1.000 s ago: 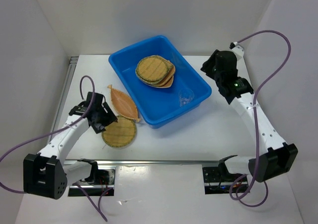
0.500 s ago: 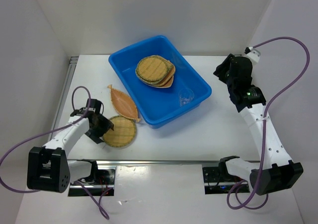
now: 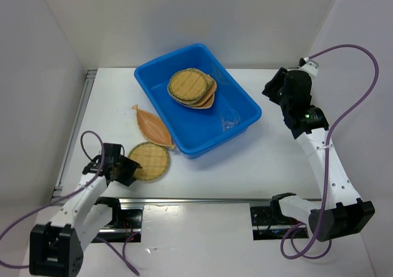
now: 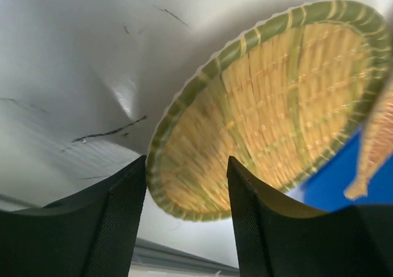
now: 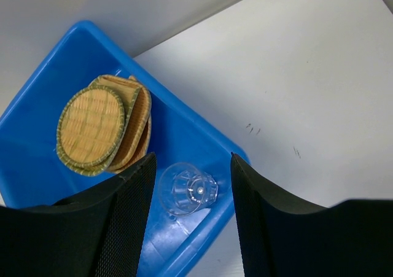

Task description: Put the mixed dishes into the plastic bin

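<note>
1. Two to go, by the look of it: found round tray (image 3: pixel 149 161) and leaf-shaped tray (image 3: pixel 151 126) on the surface (image 3: pixel 258 160), just off the plastic bin's (image 3: pixel 206 140) near-left wall. Found stacked trays (image 3: pixel 191 88) and clear cup (image 3: pixel 229 123) inside it.
2. Saw left pincer (image 3: pixel 126 169) spread, straddling the round tray's rim on the side away from the bin; could not tell contact.
3. Judged that tray to lie bin-ward of the pincer, calling for a lift toward the bin.
4. Read the leaf-shaped tray's long axis as running alongside the bin's left wall.
5. Saw right pincer (image 3: pixel 276 86) spread and empty beside the bin's right wall, well apart from both trays.
</note>
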`<state>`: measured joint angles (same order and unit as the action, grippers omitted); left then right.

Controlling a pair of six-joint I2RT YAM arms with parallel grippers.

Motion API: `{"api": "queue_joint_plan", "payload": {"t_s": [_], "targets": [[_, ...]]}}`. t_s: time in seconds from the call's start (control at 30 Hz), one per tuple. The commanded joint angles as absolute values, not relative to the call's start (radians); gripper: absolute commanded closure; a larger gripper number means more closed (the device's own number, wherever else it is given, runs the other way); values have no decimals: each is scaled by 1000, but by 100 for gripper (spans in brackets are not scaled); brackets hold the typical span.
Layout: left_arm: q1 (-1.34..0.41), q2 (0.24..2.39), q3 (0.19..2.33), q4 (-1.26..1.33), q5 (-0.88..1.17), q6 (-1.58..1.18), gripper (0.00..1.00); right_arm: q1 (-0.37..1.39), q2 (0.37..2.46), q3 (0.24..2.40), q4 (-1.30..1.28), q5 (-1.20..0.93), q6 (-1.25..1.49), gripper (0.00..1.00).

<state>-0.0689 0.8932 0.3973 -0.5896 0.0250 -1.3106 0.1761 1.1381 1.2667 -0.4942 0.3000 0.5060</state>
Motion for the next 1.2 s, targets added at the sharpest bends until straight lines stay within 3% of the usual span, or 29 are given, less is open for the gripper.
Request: {"api": "queue_joint_plan", "payload": {"t_s": [0.0, 0.13, 0.23, 0.53, 0.7, 0.93, 1.07, 1.17], "targets": [[-66, 758, 335, -517, 31, -1408, 41, 173, 1132, 1278, -476, 291, 473, 42], [-66, 565, 264, -526, 57, -1466, 51, 173, 1132, 1278, -476, 291, 472, 42], [-66, 551, 252, -526, 57, -1477, 57, 173, 1132, 1278, -476, 291, 463, 42], [-80, 699, 313, -502, -21, -1440, 55, 173, 1121, 1287, -485, 301, 463, 42], [-106, 709, 334, -491, -66, -1450, 60, 173, 1100, 1287, -494, 301, 463, 41], [-115, 719, 376, -460, -104, -1417, 77, 173, 1071, 1287, -503, 311, 463, 41], [-115, 750, 396, -422, -104, -1393, 100, 173, 1071, 1287, -503, 311, 463, 41], [-115, 762, 429, -422, -104, -1382, 100, 173, 1071, 1287, -503, 311, 463, 41]]}}
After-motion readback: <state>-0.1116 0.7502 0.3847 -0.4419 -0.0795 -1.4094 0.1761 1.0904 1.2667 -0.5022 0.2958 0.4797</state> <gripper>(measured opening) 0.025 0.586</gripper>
